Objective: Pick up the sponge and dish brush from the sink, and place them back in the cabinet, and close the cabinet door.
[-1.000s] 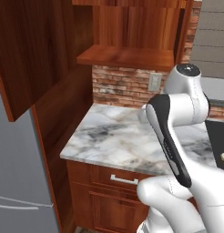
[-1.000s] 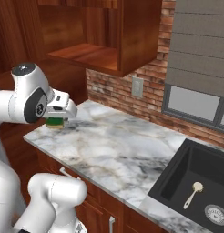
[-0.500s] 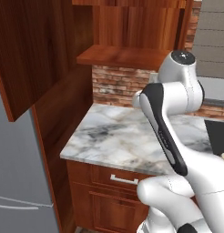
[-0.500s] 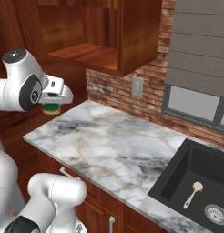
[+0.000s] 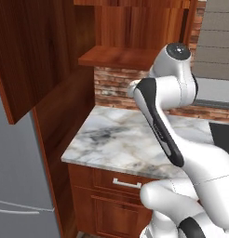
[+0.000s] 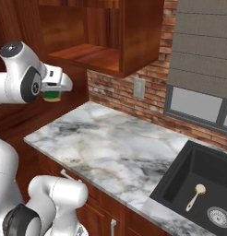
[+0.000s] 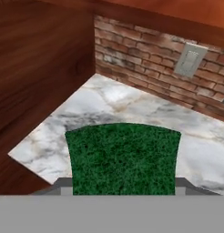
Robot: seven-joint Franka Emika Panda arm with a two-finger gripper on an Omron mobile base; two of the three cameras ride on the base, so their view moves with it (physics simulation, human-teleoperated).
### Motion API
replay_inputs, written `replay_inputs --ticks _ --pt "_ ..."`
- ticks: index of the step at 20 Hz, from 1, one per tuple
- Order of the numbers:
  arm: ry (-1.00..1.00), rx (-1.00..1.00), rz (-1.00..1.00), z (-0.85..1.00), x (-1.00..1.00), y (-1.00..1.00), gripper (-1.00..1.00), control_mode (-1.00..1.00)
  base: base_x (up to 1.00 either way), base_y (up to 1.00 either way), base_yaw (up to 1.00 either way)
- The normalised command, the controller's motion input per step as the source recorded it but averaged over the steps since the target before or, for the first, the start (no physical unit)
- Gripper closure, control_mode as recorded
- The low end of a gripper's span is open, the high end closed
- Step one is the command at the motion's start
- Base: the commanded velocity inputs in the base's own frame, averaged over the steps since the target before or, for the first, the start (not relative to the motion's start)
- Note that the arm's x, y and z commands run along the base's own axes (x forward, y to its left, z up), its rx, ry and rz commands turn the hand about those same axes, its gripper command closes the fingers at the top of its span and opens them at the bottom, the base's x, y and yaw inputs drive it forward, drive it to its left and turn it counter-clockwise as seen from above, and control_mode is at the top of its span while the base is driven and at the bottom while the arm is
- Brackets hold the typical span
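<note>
While raised below cabinet [image 6: 106, 41] shelf, hand [image 6: 53, 94] grips sponge [image 7: 123, 157].

Arm [image 5: 181, 88]: glossy white shells, rounded and tube-like; seen centre to lower right of the left base view, left edge of the right base view
Joint caps: dark grey discs, one at the top of the upper link in the upper right centre of the left base view, one at upper left of the right base view
Link inlay: long black strip, glossy, running down the middle of the left base view
Hand [image 6: 54, 79]: white, boxy, small dark slots on its side
Base: white bulbous housings, black ring joint at the bottom edge of both base views
</note>
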Motion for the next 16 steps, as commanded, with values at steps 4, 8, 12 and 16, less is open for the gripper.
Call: replay_inputs --ticks 4,8,12,16 --pt "-0.15 0.0 0.0 0.24 0.43 0.06 1.0 -1.0 0.0 0.0 0.0" --pt "-0.15 0.0 -0.02 0.24 0.39 0.02 1.0 -1.0 0.0 0.0 0.0" --pt "-0.15 0.0 -0.02 0.24 0.36 0.01 1.0 -1.0 0.0 0.0 0.0" --pt "-0.15 0.0 -0.03 0.26 0.29 0.0 1.0 -1.0 0.0 0.0 0.0"
